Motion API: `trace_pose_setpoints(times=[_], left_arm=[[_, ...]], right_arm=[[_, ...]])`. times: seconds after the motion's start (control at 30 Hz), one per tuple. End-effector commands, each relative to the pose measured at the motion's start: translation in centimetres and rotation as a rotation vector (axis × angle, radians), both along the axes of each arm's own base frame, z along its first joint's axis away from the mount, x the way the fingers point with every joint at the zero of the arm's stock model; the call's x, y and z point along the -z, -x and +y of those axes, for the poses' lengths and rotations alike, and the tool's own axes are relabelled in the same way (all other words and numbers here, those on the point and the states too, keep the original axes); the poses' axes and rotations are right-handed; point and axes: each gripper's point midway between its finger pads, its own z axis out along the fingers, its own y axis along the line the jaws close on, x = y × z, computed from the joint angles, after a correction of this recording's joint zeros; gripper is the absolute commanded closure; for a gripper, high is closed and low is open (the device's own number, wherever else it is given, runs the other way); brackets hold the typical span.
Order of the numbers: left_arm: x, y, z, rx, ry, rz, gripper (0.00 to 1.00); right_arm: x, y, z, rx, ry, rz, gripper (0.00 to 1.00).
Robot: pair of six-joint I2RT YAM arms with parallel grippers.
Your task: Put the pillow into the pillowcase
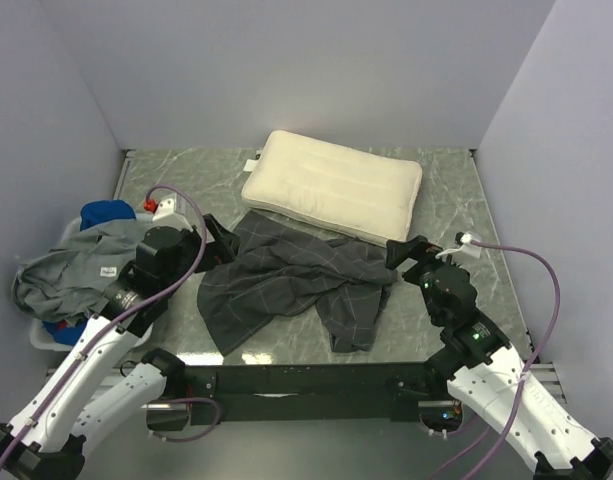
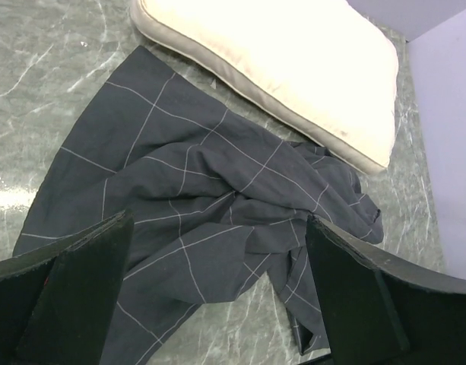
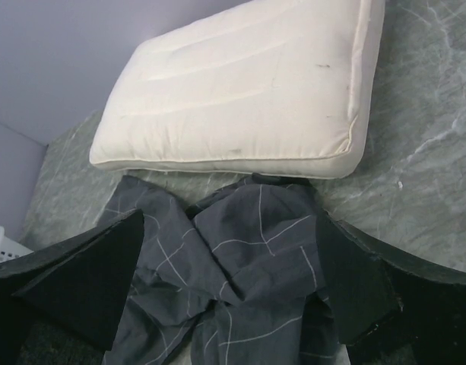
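Note:
The cream-white pillow [image 1: 333, 185] lies flat at the back of the marble table; it also shows in the left wrist view [image 2: 286, 61] and the right wrist view [image 3: 240, 95]. The dark charcoal pillowcase [image 1: 291, 280] with a light grid lies crumpled in front of it, its far edge touching the pillow's front edge. It also shows in the left wrist view [image 2: 187, 198] and the right wrist view [image 3: 248, 258]. My left gripper [image 1: 214, 240] is open above the pillowcase's left edge, holding nothing. My right gripper [image 1: 406, 252] is open above its right edge, holding nothing.
A white basket [image 1: 44, 335] at the left edge holds a plain grey garment [image 1: 71, 265] with a white label and a bright blue cloth [image 1: 106, 212]. Grey walls close in the back and both sides. Purple cables [image 1: 546, 290] loop from both wrists.

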Motion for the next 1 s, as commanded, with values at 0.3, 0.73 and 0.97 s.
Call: trace_pose_setpoints(times=[0.3,0.73,0.97], left_arm=[[3.2,0.3,-2.1,0.039,0.113,0.086,0.01],[13.1,0.1,-3.2,-0.030,0.087,0.245,0.01],[16.9,-0.6,-3.7,-0.130,0.012,0.328,0.00]], right_arm=[[1.9,-0.5,1.4,-0.054,0.046,0.100,0.00],[9.1,-0.8,4.6,-0.155,0.048,0.318,0.00],[9.8,-1.3,4.3,-0.117,0.101,0.370,0.01]])
